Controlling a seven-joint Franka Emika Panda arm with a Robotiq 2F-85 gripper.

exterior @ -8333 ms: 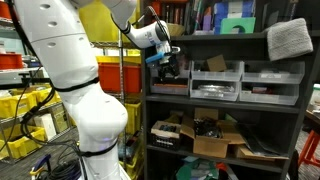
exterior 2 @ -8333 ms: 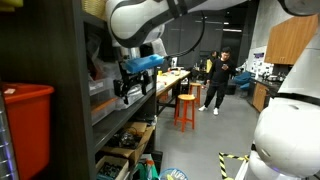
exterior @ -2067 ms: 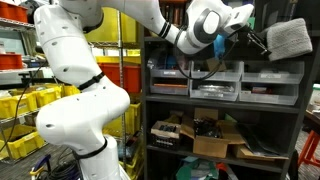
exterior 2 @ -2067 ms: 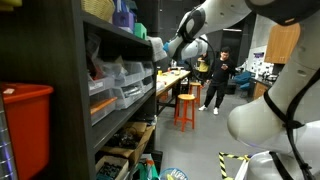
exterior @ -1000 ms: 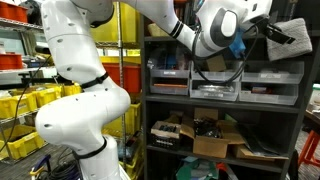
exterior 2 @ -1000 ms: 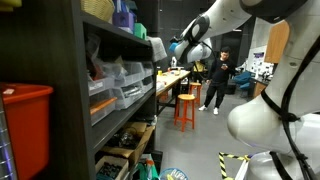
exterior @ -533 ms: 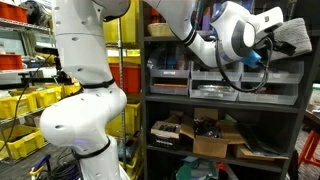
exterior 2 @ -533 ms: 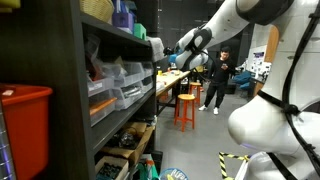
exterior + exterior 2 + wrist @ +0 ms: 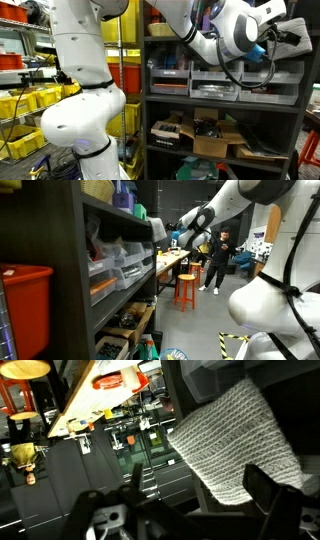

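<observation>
Grey knitted cloth (image 9: 301, 41) lies on the top board of a dark shelving unit (image 9: 60, 275), near its end, with part of it hanging over the front edge. The wrist view shows the ribbed weave of the cloth (image 9: 235, 445) close up, filling the right half of the picture. The gripper (image 9: 283, 33) on the white arm is level with that board and right at the cloth. Its jaws are spread as wide as they go, one finger (image 9: 128, 488) low on the left and the other low on the right, with nothing held between them. Whether a fingertip already touches the fabric cannot be told from these views. Judging by this, the reach toward the cloth is almost complete, but no grip has been taken: the cloth is not yet pinched, lifted or shifted from the shelf. Below that board sit grey plastic drawers (image 9: 215, 82), and an open cardboard box (image 9: 215, 142) lies on the shelf below them.
</observation>
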